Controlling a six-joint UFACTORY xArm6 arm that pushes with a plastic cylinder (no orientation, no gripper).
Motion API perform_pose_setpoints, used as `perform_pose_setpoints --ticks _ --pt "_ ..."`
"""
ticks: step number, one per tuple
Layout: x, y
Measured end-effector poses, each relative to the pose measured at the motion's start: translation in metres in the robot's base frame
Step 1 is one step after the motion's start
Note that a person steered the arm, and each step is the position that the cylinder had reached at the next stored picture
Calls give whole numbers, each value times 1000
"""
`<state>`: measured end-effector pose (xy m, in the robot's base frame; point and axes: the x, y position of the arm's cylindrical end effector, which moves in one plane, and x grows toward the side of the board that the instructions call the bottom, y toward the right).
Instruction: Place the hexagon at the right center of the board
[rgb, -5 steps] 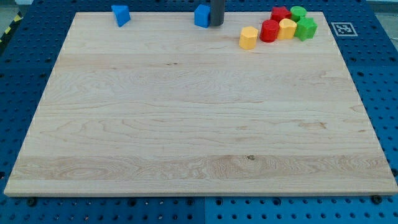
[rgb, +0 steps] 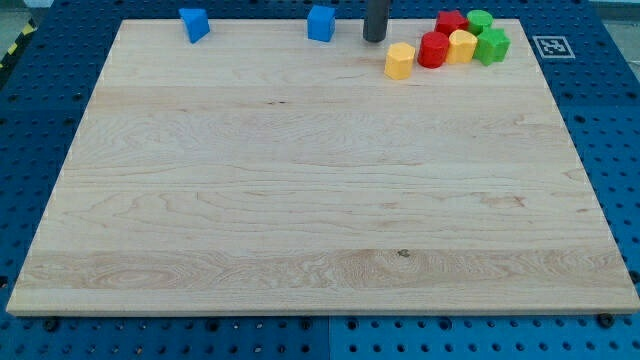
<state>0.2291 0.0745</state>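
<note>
A yellow block (rgb: 399, 61) that looks hexagonal sits near the view's top, right of centre, on the wooden board (rgb: 300, 200). My tip (rgb: 375, 40) stands just up and left of it, a small gap apart. The tip is to the right of a blue block (rgb: 321, 23) at the top edge and does not touch it.
A cluster lies right of the yellow block: a red cylinder (rgb: 433, 49), a second yellow block (rgb: 462, 46), a green star-like block (rgb: 491, 46), a red block (rgb: 451, 21) and a green block (rgb: 480, 19). Another blue block (rgb: 194, 24) sits at the top left.
My tip has moved to the view's right, away from the blue block it stood against and closer to the yellow hexagonal block. The blue block sits slightly further left.
</note>
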Motion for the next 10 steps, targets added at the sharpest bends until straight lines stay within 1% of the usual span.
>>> perform_pose_setpoints --ticks 1,2,3,4,5,6,8,10 --pt "-4 2" --pt "-23 10" --pt "-33 17" --pt "-1 17" --pt "45 17" --pt "76 17" --pt "99 22" --pt "101 22"
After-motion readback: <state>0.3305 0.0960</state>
